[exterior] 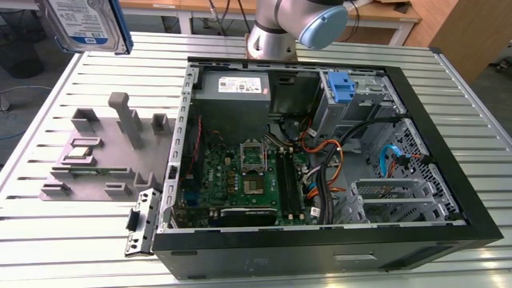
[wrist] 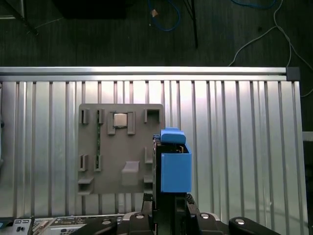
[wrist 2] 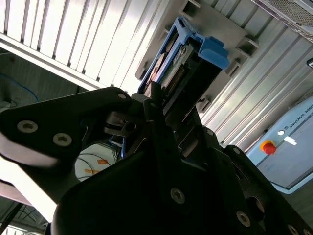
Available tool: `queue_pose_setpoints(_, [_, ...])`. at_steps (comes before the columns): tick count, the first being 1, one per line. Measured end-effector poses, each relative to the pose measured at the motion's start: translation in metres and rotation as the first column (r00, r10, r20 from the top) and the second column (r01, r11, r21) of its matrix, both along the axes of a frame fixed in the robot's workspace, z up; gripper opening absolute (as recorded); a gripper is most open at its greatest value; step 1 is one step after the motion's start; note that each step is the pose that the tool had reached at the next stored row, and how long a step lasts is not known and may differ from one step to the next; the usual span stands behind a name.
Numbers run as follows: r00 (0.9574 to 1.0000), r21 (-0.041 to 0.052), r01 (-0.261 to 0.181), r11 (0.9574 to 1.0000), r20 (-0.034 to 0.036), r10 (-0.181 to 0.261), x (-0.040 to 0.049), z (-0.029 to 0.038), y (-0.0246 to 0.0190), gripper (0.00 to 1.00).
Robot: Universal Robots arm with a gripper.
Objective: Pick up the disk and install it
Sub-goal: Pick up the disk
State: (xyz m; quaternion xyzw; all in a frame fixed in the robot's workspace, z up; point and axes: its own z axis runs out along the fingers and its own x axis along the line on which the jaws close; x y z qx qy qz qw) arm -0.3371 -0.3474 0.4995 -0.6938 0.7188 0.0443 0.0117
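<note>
You had the gripper [wrist: 168, 205] clamped on the disk [exterior: 84, 24], held high over the grey fixture plate's [exterior: 88, 174] edge. It showed a silver face, a blue-and-white label and blue rails. The slatted metal bench [exterior: 472, 90] carried an open computer case [exterior: 320, 258]; cables [wrist: 166, 19] crossed the dark floor.

An open black computer case [exterior: 320, 255] lies on the slatted metal desk [exterior: 480, 120]. Inside it there are a green motherboard [exterior: 240, 180], a grey power-supply box [exterior: 236, 90] and loose cables [exterior: 328, 147]. Beside the case, toward the exterior view's left, a grey fixture plate [exterior: 96, 177] with upright posts carries a small silver chip [exterior: 83, 151].
</note>
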Motion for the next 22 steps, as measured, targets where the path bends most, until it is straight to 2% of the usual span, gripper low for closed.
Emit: queue_pose_setpoints(22, [1.0000,0.0000,0.000,1.0000,0.0000,0.000,0.0165,-0.0009,0.0000,0.35])
